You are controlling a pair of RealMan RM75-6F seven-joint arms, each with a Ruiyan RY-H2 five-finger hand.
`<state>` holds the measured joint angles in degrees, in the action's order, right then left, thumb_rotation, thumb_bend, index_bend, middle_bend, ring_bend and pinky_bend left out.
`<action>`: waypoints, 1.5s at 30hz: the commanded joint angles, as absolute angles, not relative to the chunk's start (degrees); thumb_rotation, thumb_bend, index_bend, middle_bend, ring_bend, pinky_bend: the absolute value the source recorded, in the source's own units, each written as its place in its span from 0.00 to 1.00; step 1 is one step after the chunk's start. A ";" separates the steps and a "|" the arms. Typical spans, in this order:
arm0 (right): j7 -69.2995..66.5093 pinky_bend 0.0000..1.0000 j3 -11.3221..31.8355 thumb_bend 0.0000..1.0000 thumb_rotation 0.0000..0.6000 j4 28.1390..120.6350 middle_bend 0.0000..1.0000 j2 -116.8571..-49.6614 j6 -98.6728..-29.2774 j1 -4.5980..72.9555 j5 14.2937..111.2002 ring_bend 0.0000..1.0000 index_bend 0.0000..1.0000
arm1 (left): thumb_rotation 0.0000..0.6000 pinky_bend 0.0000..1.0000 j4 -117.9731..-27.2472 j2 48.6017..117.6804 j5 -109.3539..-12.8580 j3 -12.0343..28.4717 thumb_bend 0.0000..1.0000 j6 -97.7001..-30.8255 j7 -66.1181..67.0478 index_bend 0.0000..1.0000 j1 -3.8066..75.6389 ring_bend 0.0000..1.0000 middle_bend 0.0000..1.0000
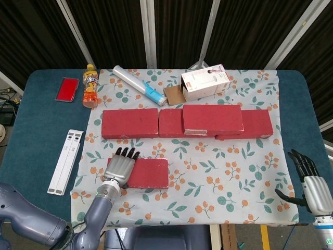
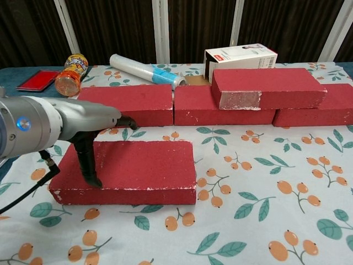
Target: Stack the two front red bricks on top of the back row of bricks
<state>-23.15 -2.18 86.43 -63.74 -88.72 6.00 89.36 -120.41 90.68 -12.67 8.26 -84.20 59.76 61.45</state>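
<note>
Currently: left hand [image 1: 120, 167] lay palm-down over left end of front brick [image 1: 148, 173], fingers [image 1: 127, 153] extended flat past brick's back edge, thumb [image 2: 87, 163] pressed down on top face near front-left corner. No wrap around brick seen; grip unclear, brick flat on tablecloth [image 1: 218, 172]. Front brick sat near, but apart from, back row [image 1: 130, 123]. Second brick [image 1: 212, 119] already stacked on back row, right of centre. Right hand [image 1: 308, 182] off at table's right front edge, fingers spread, holding nothing.
</note>
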 commanded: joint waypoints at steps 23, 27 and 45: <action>-23.91 0.00 -0.70 0.21 1.00 86.65 0.00 -63.21 -86.82 5.22 89.15 0.00 0.00 | 1.00 0.00 -117.16 93.42 -13.67 7.96 0.00 -83.19 60.36 0.00 60.56 0.00 0.00; -24.21 0.00 -0.52 0.21 1.00 86.59 0.00 -63.16 -86.94 5.07 89.22 0.00 0.00 | 1.00 0.00 -116.53 93.87 -13.00 8.08 0.00 -83.27 60.80 0.00 60.54 0.00 0.00; -24.70 0.00 0.06 0.21 1.00 86.41 0.00 -63.39 -86.41 4.90 89.17 0.00 0.00 | 1.00 0.02 -114.35 94.92 -11.97 8.74 0.00 -82.98 63.36 0.15 61.22 0.00 0.20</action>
<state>-24.68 0.05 86.41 -63.38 -86.42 4.90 89.17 -114.32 94.96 -11.94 8.69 -82.92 63.34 61.22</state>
